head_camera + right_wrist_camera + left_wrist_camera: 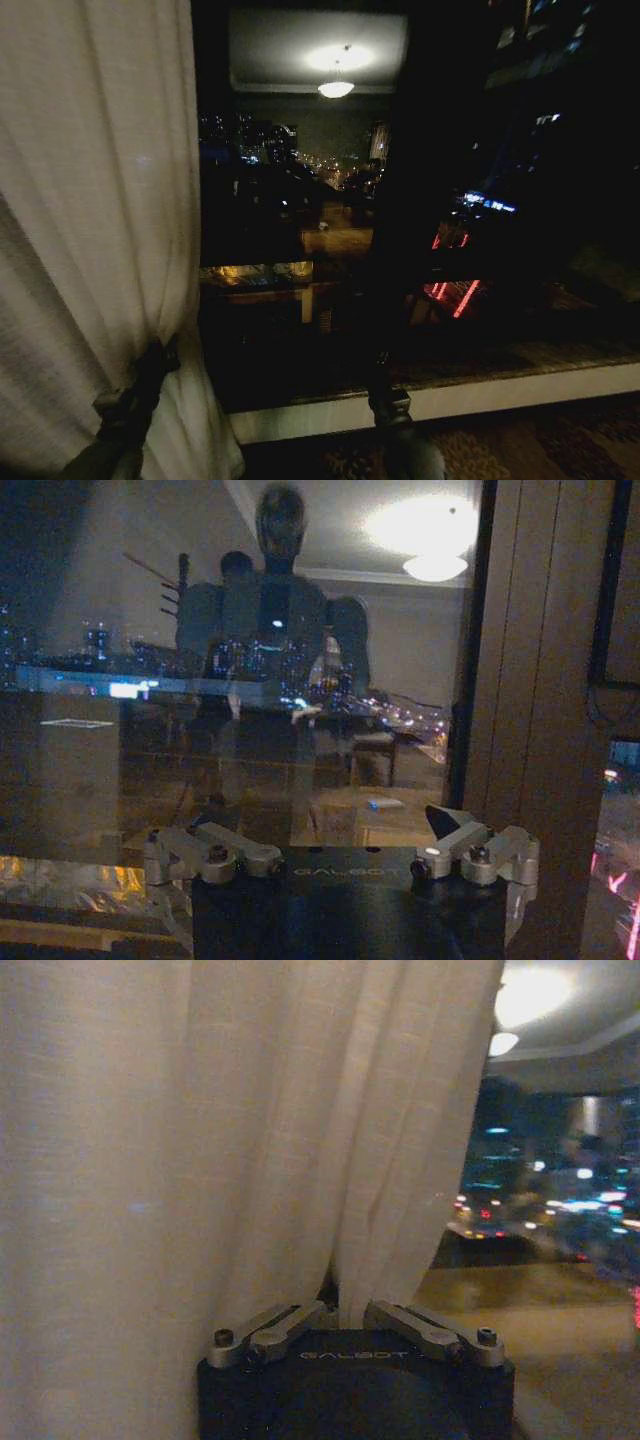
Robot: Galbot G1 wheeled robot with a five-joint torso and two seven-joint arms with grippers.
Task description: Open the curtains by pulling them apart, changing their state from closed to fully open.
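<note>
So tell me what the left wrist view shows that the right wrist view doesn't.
Left wrist view: the cream sheer curtain, bunched into folds that run down between the fingers of the left gripper, which is shut on the fabric.

Right wrist view: the right gripper, open and holding nothing, facing the window glass, where the robot's reflection appears, with a dark vertical frame alongside.

Both: night city lights outside and the reflected ceiling lamp.

Left end effector (345, 1315) raised, clamped tight; right end effector (345, 845) spread
</note>
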